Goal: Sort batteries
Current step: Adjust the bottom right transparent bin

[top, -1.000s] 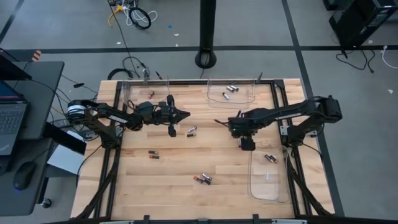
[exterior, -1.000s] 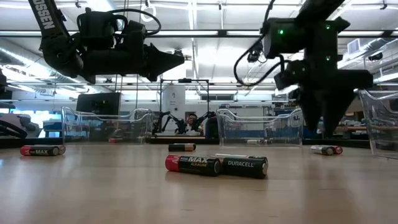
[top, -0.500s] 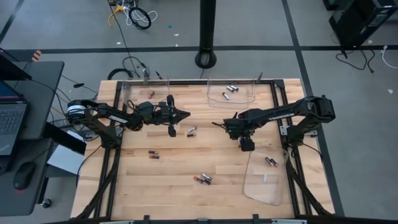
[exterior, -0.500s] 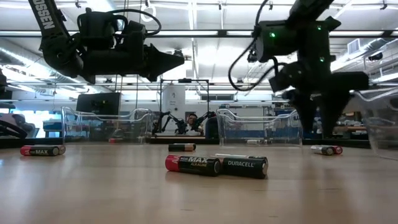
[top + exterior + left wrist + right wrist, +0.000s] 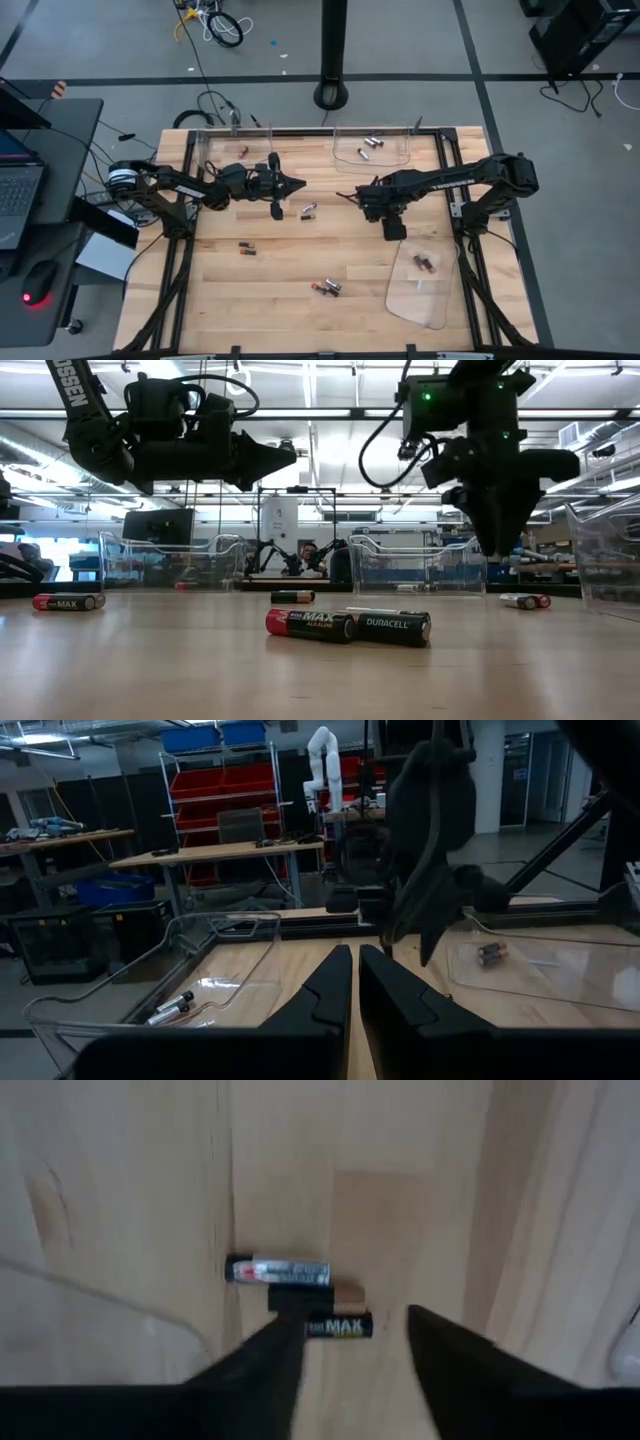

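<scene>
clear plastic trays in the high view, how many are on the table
3. The left tray sits in the table's top-left corner, the centre tray at the middle of the top edge, and the right tray lies askew by the right edge. None seems hidden.

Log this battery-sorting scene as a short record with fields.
left gripper: shut, held above the table
right gripper: open, pointing down, nothing between its fingers
loose batteries: several, in small close groups
far left tray: one battery
far middle tray: several batteries
near right tray: two batteries lying together
</scene>
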You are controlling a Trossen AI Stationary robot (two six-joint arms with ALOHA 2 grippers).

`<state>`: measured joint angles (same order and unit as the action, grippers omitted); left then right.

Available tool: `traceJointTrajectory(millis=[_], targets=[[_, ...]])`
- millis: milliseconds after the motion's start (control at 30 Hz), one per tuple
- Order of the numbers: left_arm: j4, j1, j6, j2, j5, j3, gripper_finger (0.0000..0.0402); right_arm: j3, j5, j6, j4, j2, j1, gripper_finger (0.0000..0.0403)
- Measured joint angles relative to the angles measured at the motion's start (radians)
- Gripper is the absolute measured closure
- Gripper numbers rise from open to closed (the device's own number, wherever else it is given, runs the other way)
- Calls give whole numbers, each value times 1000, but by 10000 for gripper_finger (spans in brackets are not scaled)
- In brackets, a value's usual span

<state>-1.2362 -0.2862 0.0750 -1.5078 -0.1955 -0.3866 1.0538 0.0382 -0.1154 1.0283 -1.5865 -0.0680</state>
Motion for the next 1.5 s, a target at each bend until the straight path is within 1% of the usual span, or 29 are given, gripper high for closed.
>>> traceJointTrajectory(millis=[133, 167, 200, 333, 433, 533, 600, 700, 867, 1000, 1100, 1233, 1367, 1500], targets=[[0, 0, 0, 0, 0, 0, 371, -5, -2, -52, -6, 0, -10, 354], [0, 0, 0, 0, 0, 0, 371, -5, -2, -60, -3, 0, -10, 378], [0, 0, 0, 0, 0, 0, 371, -5, -3, -62, 1, 0, -9, 388], [0, 0, 1, 0, 0, 0, 371, 11, -38, 16, 66, 0, -5, 384], [0, 0, 11, 0, 0, 0, 371, 41, -39, 88, 131, 0, 3, 394], [0, 0, 19, 0, 0, 0, 371, 56, -53, 66, 131, 1, 31, 392], [0, 0, 19, 0, 0, 0, 371, 56, -108, 3, 126, 1, 58, 391], [0, 0, 19, 0, 0, 0, 371, 56, -151, -45, 86, 1, 99, 396], [0, 0, 19, 0, 0, 0, 371, 56, -207, -50, 13, 1, 174, 396], [0, 0, 19, 0, 0, 0, 371, 56, -282, -27, -68, 1, 243, 396], [0, 0, 19, 0, 0, 0, 371, 56, -306, 19, -95, 1, 291, 396], [0, 0, 19, 0, 0, 0, 371, 56, -306, 91, -54, 1, 340, 396], [0, 0, 19, 0, 0, 0, 371, 56, -308, 144, 23, 1, 371, 396], [0, 0, 19, 0, 0, 0, 371, 55, -331, 198, 83, 1, 394, 396]])
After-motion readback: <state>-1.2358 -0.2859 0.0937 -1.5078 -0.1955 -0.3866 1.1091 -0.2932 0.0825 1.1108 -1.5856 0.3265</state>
